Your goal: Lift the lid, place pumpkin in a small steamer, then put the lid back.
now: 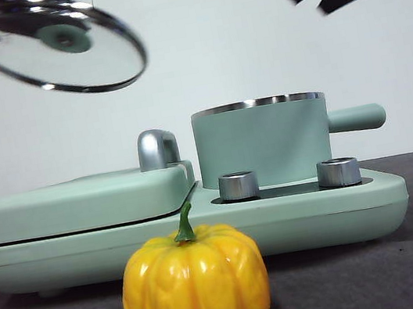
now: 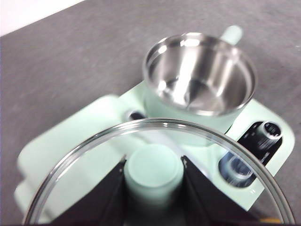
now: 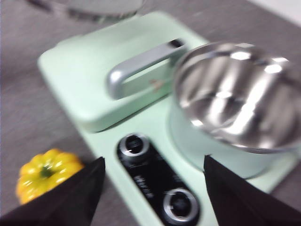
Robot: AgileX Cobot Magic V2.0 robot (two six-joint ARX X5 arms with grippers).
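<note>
Front view: the lid [image 1: 58, 48], a clear glass disc with a shiny steel rim, is held tilted in the air above the flat grill cover [image 1: 79, 201], its mint-green knob clamped between the jaws of the left gripper [image 2: 154, 181]. The small steamer [image 1: 263, 143], uncovered and with a bare polished steel inside, is seated on the base unit [image 1: 311, 212] behind two steel dials [image 1: 238, 186]. The pumpkin [image 1: 195, 289], glossy, ribbed and yellow-orange with a green stem, is set on the grey desk just before the base's front edge. The right gripper [image 3: 153, 188] is held above the dials, jaws spread and empty.
</note>
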